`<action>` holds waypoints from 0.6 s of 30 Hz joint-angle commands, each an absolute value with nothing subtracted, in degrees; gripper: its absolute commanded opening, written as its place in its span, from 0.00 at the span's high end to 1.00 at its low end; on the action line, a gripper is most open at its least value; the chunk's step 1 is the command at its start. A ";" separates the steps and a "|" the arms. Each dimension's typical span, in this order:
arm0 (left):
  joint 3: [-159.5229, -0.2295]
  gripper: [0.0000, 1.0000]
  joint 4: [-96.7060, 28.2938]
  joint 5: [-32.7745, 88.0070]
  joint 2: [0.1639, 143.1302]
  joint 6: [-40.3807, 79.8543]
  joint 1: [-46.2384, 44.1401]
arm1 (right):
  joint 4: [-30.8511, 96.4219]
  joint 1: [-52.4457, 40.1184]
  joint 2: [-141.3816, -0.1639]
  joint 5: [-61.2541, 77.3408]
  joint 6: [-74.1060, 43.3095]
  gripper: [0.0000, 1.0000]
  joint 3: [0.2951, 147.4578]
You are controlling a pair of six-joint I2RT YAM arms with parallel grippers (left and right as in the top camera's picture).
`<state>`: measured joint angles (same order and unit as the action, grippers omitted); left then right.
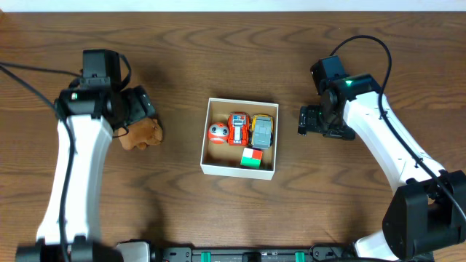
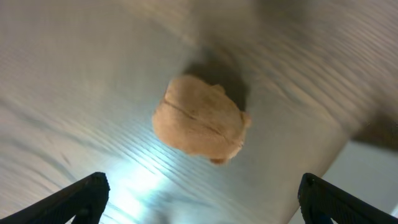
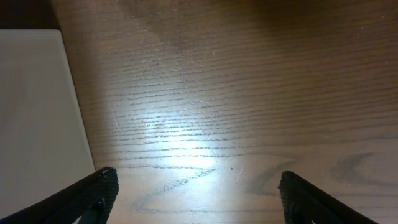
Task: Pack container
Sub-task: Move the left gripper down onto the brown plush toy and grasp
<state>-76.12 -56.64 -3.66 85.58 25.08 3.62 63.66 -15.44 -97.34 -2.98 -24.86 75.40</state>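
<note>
Left wrist shows my left gripper (image 2: 205,196) spread wide above the plush toy (image 2: 199,124); I reckon lowering and pinching it comes next.

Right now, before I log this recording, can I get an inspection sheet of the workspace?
Surface: wooden table, with lamp glare in both wrist views.
Job's things: box at centre holds a round red toy, a red robot, a grey car and a red-green cube. The brown plush lies on the table left of the box.
Clutter: nothing seen.
Grippers: left gripper is open over the plush, not gripping it. Right gripper is open over bare wood right of the box.
Cables: black cables run along the left arm and the right arm, none on the box.
Surroundings: white strip at the far edge and a black frame at the near edge.
</note>
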 commanded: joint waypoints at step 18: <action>-76.62 0.02 -49.34 3.62 104.53 72.16 5.85 | 65.36 -14.96 -97.43 -3.20 -22.96 0.14 75.24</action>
<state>-76.12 -50.04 3.70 103.81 69.30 5.28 65.06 -15.44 -97.34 -2.98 -23.97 75.40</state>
